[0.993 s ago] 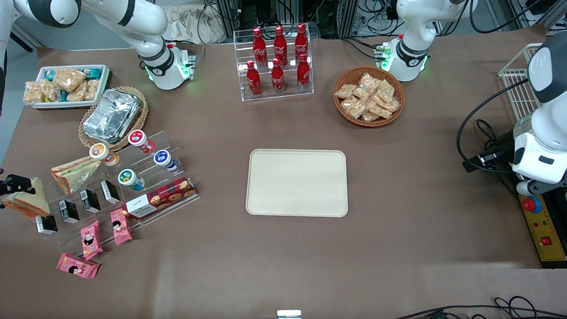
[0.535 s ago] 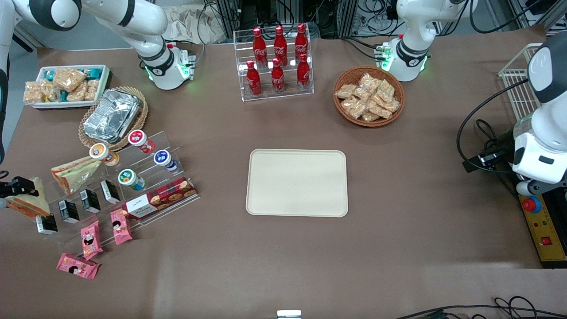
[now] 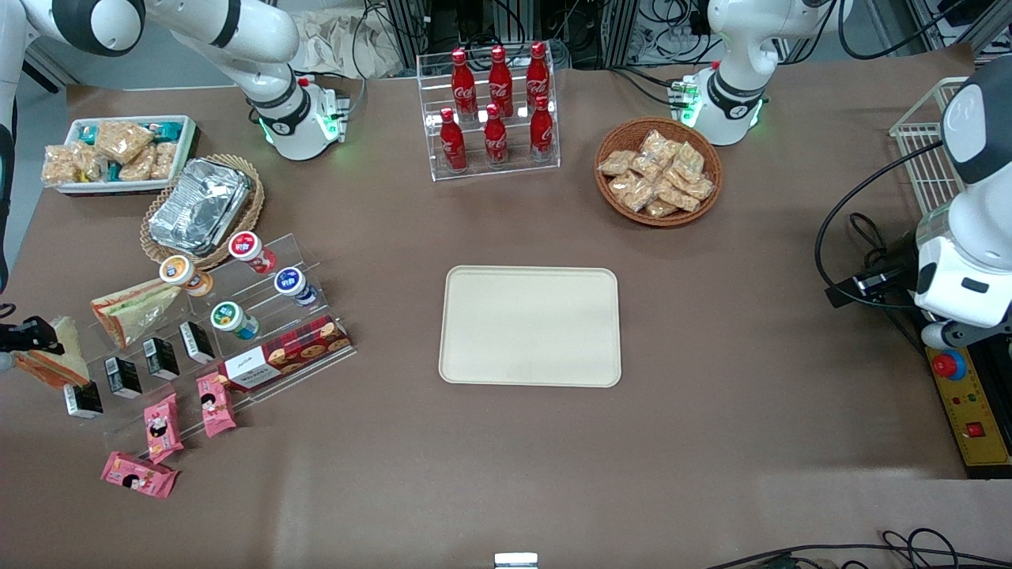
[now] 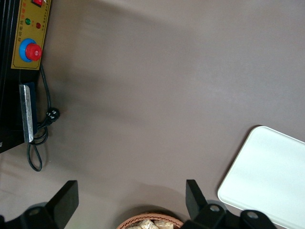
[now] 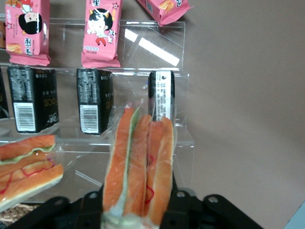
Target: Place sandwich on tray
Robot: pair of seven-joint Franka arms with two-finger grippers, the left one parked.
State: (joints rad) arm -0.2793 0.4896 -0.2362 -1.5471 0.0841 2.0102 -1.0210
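The gripper (image 3: 24, 338) is at the working arm's end of the table, at the very edge of the front view, and its jaws are closing on the sandwich (image 3: 57, 357). In the right wrist view the sandwich (image 5: 139, 164) stands on its edge between the two fingers (image 5: 183, 202), with the orange filling and a thin green line facing the camera, so the hold will be across the two bread faces. The sandwich is on the clear acrylic stand (image 3: 198, 316), close to the small black cartons (image 3: 122, 377). The second wedge sandwich (image 3: 134, 308) lies on the stand, farther from the front camera. The tray (image 3: 530, 325) is in the middle of the table, well apart from the sandwich. I judge that this sandwich is light and soft: the bread will press in easily, and the clear wrap is probably smooth and a little slippery. A hold on the flat faces near the thick edge seems good, with gentle force, because a hard squeeze can crush it and push the filling out. A tilt during the carry could let it slide in the wrap.
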